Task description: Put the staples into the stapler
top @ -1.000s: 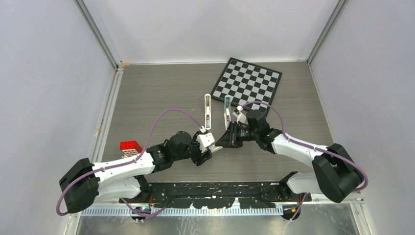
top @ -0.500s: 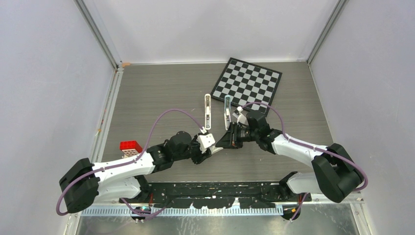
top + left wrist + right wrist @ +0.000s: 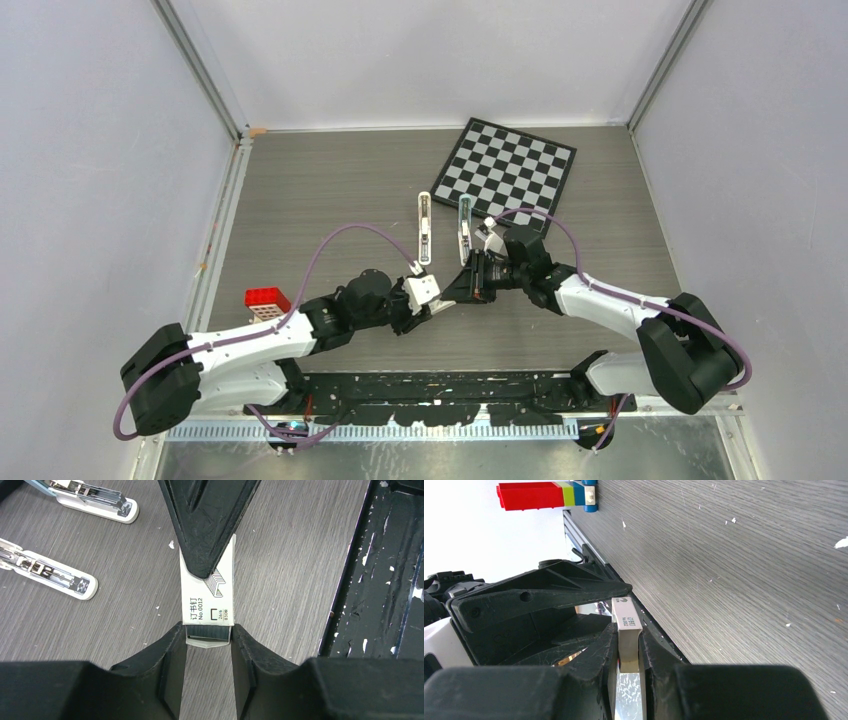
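The staples are in a small white box (image 3: 207, 595) printed "No.0012", held just above the table between the two arms. My right gripper (image 3: 628, 645) is shut on the box's flat faces; one of its fingers (image 3: 207, 530) covers the far half of the box. The inner tray (image 3: 207, 639) sticks out a little, with dark staples showing inside it. My left gripper (image 3: 207, 637) is shut on the sides of that tray end. Two staplers lie open in the middle of the table, behind the grippers, one white (image 3: 47, 572) and one with a teal top (image 3: 95, 502).
A checkerboard (image 3: 505, 170) lies at the back right, behind the staplers (image 3: 425, 228). A red toy brick (image 3: 267, 298) sits by the left arm. The black base rail (image 3: 380, 580) runs along the near table edge, close to the box.
My left gripper's fingers have come together onto the tray end of the box. The right gripper and the box have hardly moved.
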Controlling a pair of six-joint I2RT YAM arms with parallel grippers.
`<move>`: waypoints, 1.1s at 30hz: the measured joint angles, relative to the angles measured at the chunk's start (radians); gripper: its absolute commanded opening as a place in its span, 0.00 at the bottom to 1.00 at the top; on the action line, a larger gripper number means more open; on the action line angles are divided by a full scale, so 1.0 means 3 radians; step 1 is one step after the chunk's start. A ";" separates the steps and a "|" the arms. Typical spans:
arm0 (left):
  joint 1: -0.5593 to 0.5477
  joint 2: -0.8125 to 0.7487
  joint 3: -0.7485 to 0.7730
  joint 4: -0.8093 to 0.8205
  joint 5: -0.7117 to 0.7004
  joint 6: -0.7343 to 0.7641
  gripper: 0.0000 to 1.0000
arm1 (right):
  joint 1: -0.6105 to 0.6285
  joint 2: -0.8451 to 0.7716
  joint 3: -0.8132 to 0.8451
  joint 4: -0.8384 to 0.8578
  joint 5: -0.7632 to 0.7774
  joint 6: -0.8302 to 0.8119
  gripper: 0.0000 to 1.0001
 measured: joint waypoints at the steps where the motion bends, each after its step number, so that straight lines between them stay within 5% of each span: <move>1: 0.0000 0.0000 0.0000 0.0000 0.0000 0.0003 0.35 | 0.0000 -0.0001 0.0000 -0.0001 0.0000 0.0000 0.19; 33: -0.0018 0.0158 -0.0056 0.0113 -0.0048 0.0056 0.34 | -0.0607 -0.0201 0.0003 -0.0512 -0.0168 -0.0385 0.23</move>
